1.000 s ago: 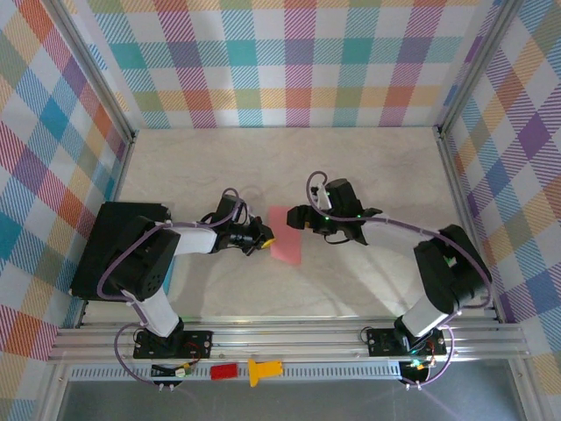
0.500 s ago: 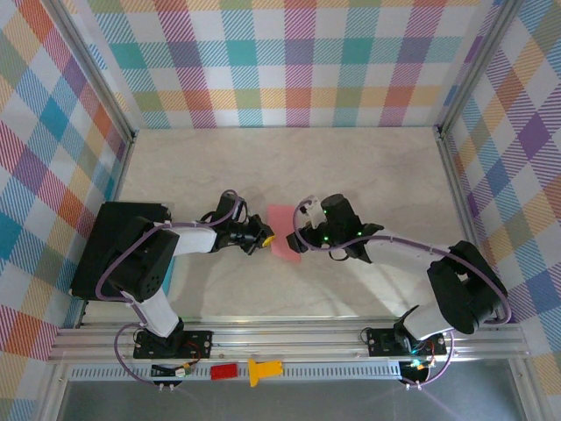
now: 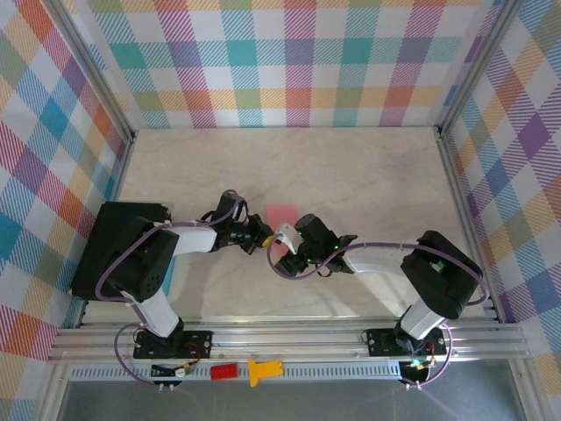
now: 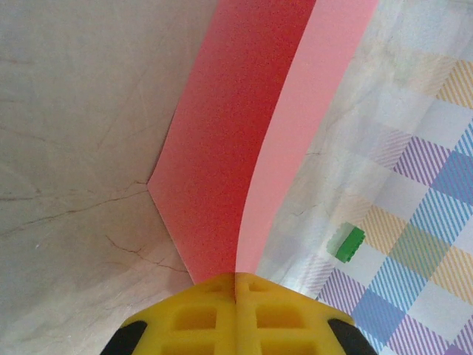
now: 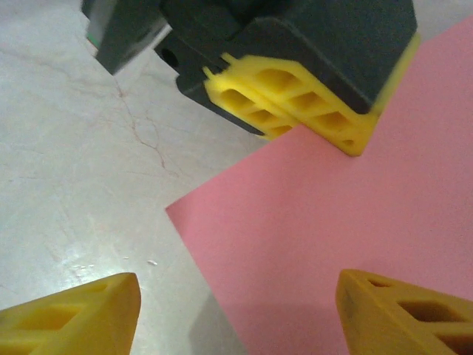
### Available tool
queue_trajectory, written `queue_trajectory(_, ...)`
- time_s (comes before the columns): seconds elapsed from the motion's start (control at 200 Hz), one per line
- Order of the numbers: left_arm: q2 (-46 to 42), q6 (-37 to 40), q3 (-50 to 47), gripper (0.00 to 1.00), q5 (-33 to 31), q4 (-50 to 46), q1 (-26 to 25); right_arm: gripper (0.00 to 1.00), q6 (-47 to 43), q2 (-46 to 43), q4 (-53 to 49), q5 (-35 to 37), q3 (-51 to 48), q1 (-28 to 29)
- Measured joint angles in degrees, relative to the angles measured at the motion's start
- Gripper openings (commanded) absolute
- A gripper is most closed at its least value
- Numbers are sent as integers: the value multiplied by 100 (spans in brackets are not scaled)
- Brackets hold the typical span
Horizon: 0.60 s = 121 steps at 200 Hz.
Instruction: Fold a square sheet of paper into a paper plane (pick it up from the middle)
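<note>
Walls (image 3: 298,53) of pastel check close in a pale, marble-patterned worktop (image 3: 368,167) on three sides. From above we see the left arm's black base at the left of the front rail. That arm reaches toward the middle, where the left pincer (image 3: 262,238) meets the pink paper (image 3: 282,213).

In the left wrist view, the left pincer (image 4: 236,285) has its yellow fingers (image 4: 199,318) pressed together. The paper (image 4: 229,148) comes straight out of the seam between them, so we read it as clamped on the paper's edge. The paper rises away from the pincer in two bands, a shaded deeper red one on the left and a lighter pink one on the right, meeting along a curved line. Its left corner stands over the worktop.

In the right wrist view, the left pincer's yellow fingers (image 5: 295,103) grip the paper (image 5: 332,222) along its upper edge. The paper spreads across the right side of that view, with one corner pointing left over the worktop. The right pincer (image 5: 240,303) has its two yellow tips (image 5: 74,314) well apart at the bottom corners, one over bare worktop and the other over the paper. We cannot tell whether either tip touches the paper.

From above, the right pincer (image 3: 280,244) sits just beside the left one, near the middle of the worktop, at the paper's near edge. The right arm bends back to its base at the right. On the front rail, a small red block (image 3: 223,371) lies just left of a yellow piece (image 3: 261,370).
</note>
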Motion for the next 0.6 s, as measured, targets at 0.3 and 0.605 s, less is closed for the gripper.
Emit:
queue_trajectory(0.3,0,0,22,0,0,-4,0,46,-227,42,260,487,0,2)
queue_trajectory(0.605,0,2,63,0,0,-15,0,41,-216,-11,354,509,0,2)
